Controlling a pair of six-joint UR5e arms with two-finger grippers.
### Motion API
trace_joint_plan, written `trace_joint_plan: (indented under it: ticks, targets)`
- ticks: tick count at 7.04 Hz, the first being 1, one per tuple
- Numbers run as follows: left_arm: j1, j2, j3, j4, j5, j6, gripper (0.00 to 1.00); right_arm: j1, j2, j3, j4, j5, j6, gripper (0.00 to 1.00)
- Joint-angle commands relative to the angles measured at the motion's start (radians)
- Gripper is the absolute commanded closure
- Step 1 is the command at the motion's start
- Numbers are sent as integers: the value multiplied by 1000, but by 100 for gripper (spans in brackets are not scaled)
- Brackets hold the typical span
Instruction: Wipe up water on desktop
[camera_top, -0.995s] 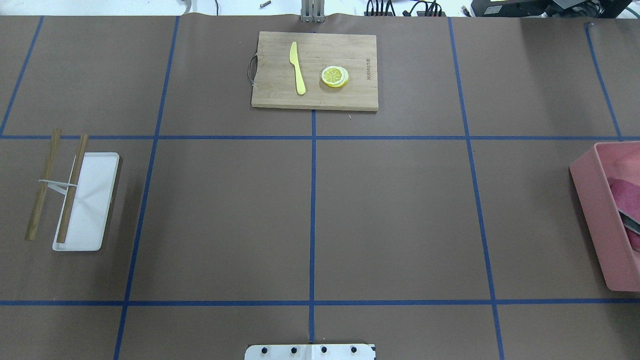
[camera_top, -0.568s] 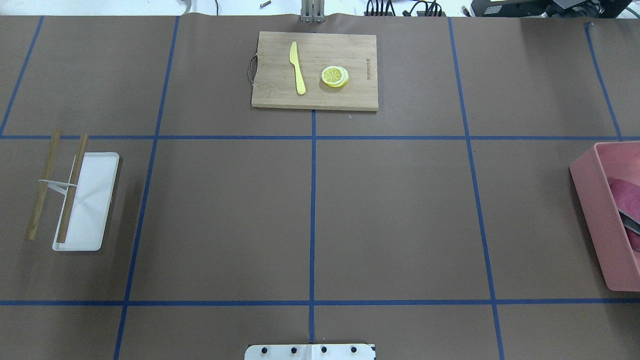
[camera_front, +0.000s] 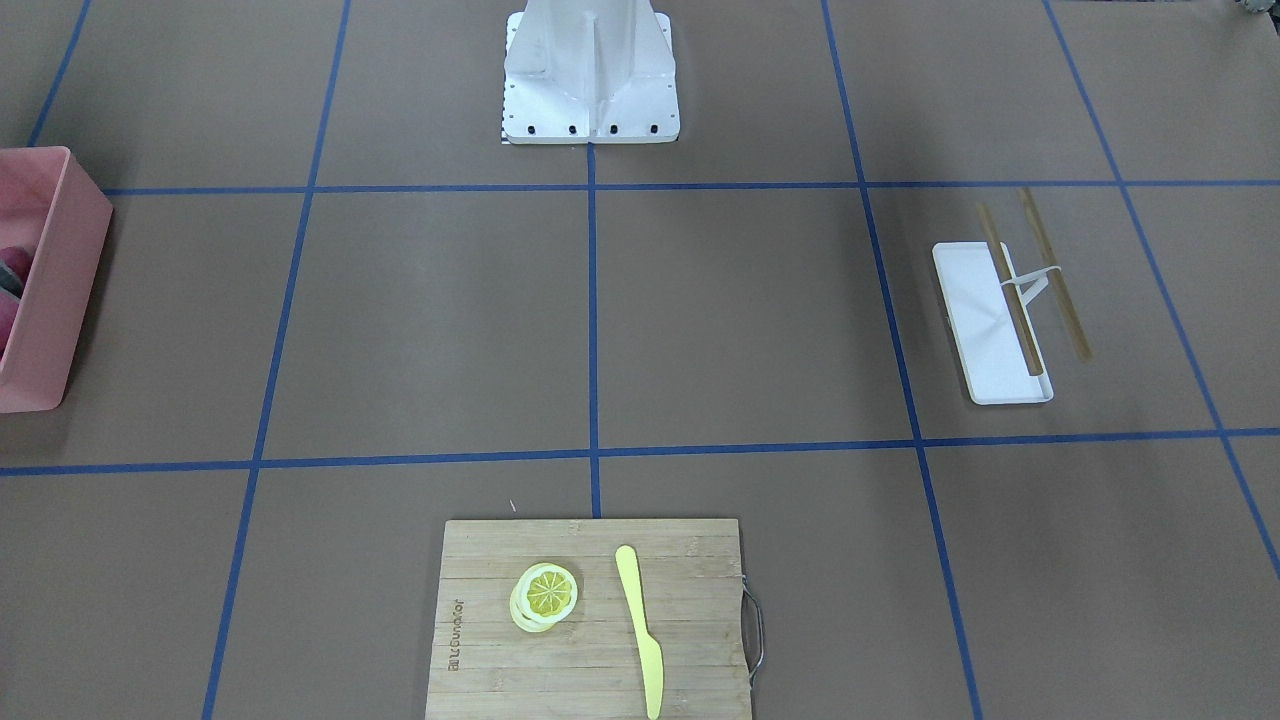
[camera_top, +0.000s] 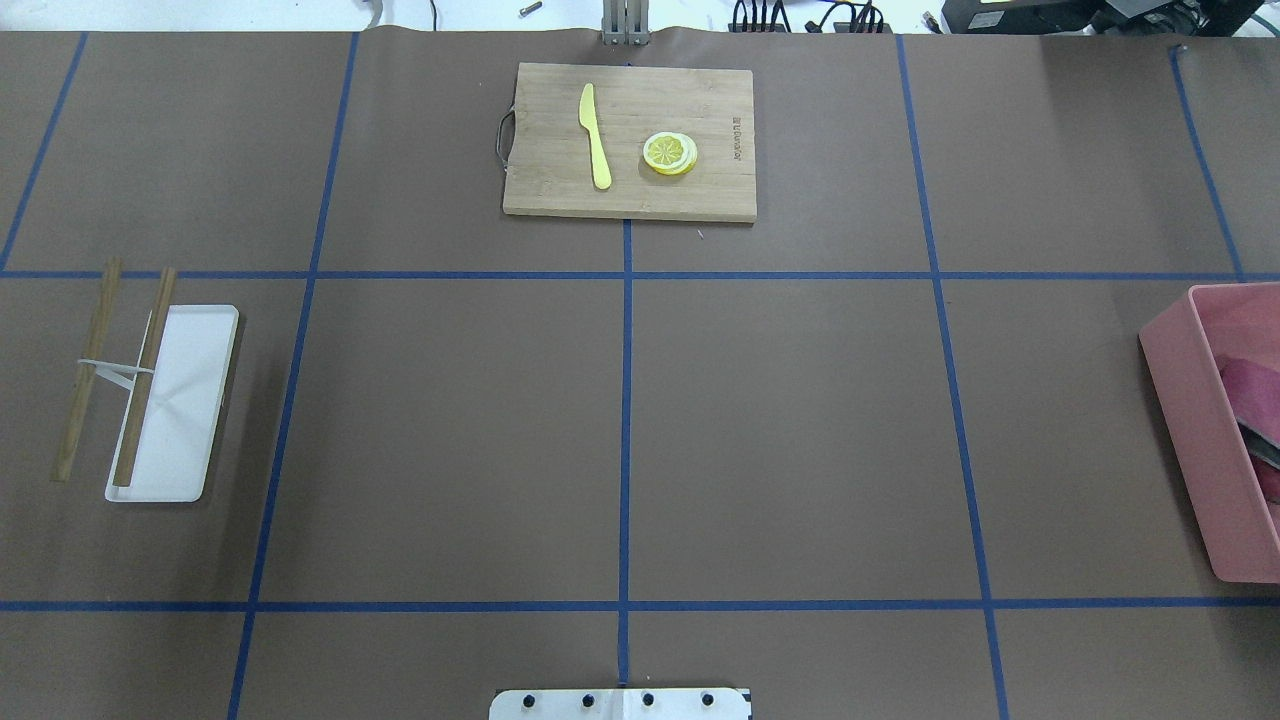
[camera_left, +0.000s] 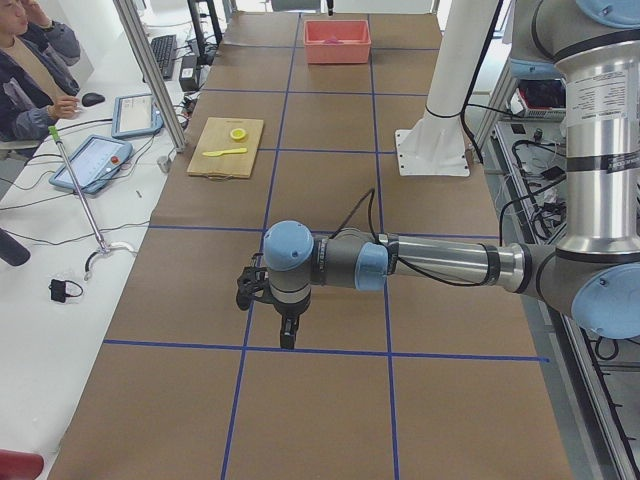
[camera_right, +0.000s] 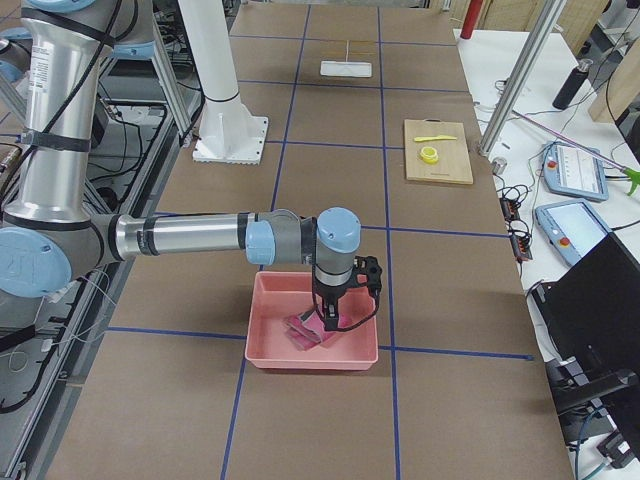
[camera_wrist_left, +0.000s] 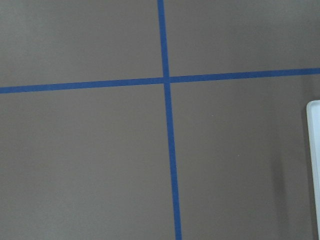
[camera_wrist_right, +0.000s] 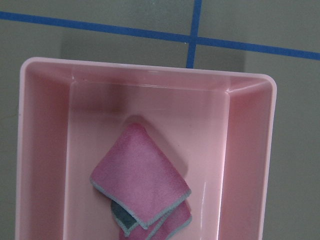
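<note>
No change on my desktop (camera_top: 790, 440) since before; right gripper (camera_right: 331, 322) over bin (camera_right: 300, 358), left gripper (camera_left: 287, 340) far from it.

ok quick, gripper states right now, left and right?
Left gripper: cannot tell, seen only in a side view, over the desktop.
Right gripper: cannot tell, side view only, over the pink bin holding a pink cloth.

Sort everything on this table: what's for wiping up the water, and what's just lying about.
For the job: desktop, pink cloth, pink bin holding it.
Lying about: cutting board, yellow knife, lemon slices, white tray, wooden sticks.
</note>
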Motion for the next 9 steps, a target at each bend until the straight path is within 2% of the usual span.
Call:
trace_joint_plan:
  ticks: [1,3,4,9]
  targets:
    - [2,5,-1,-3,38,3,2,6,-1,-1,1,-4,-1,0]
    - [2,-6,24,-4,34,0,2,9,8,1,2,-37,-1,0]
    - [3,-6,0,-1,35,0,2,9,8,1,2,-47,0,0]
    - [6,-50,-1,-11,35,9,2,9,10,4,1,-41,3,0]
